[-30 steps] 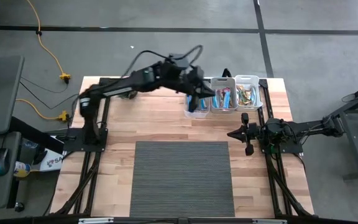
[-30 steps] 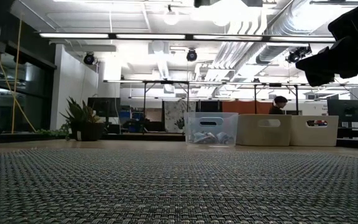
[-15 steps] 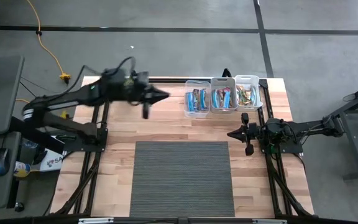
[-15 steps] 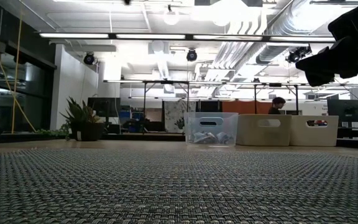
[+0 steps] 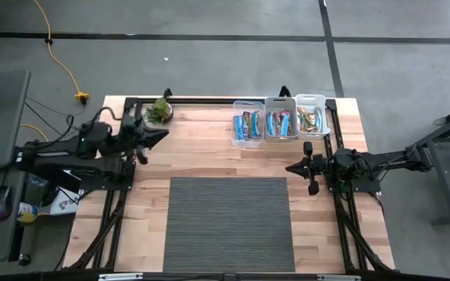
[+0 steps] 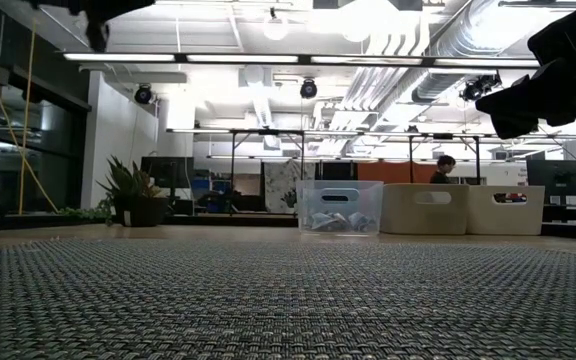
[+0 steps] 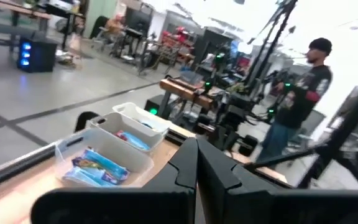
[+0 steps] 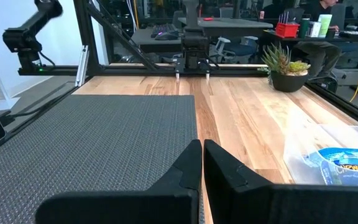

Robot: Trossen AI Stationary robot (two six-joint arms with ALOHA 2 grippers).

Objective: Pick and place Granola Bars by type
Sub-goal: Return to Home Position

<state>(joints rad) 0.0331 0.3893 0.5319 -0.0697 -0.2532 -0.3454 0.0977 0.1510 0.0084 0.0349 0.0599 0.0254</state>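
left gripper (image 5: 162,135) pulled back from bins (image 5: 248,102) to far-left tabletop (image 5: 209,156), closed, empty | right gripper (image 5: 290,166) parked right, closed, empty | Granola Bars (image 5: 247,125) sorted in far-right bins | task likely finished

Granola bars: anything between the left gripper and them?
Nothing visible. Only bare table lies between the left gripper and the granola bars in the bins; the potted plant sits off that line; the right gripper waits at the right edge.

Left gripper (image 5: 162,133), right gripper (image 5: 290,166): arms folded, fingers (image 7: 182,171) together.
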